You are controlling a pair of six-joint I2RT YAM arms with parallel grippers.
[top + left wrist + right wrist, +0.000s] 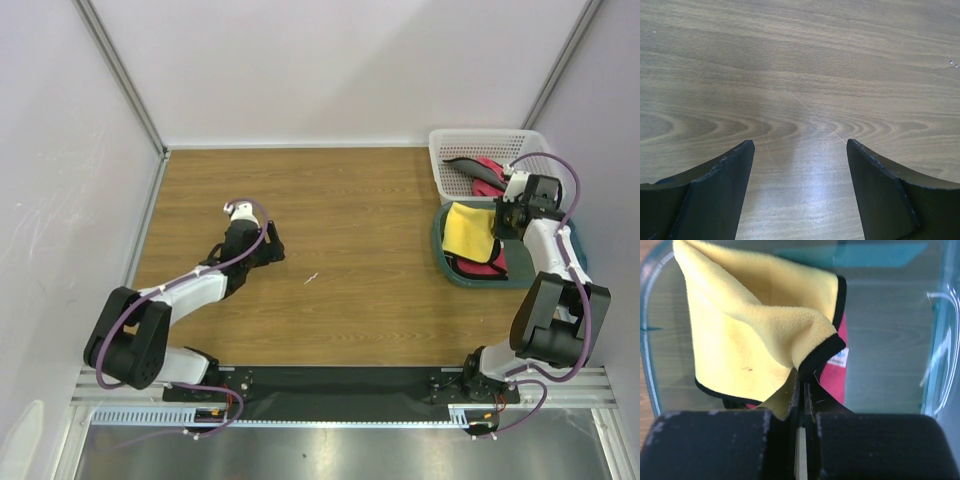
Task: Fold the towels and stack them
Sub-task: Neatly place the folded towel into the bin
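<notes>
A yellow towel (467,231) with black edging hangs over the teal tub (445,268), pinched at one corner by my right gripper (497,222). In the right wrist view the yellow towel (755,335) droops folded from my right gripper (801,380), whose jaws are shut on its black-edged corner. A pink-red towel (836,375) lies under it in the tub, and more pink-red towels (478,177) sit in the white basket (440,150). My left gripper (276,247) rests open low over the bare wood, nothing between its fingers (720,190).
The white lattice basket stands at the back right, the teal tub wall (940,340) just in front of it. White enclosure walls ring the wooden table (340,260). A small pale scrap (312,279) lies mid-table.
</notes>
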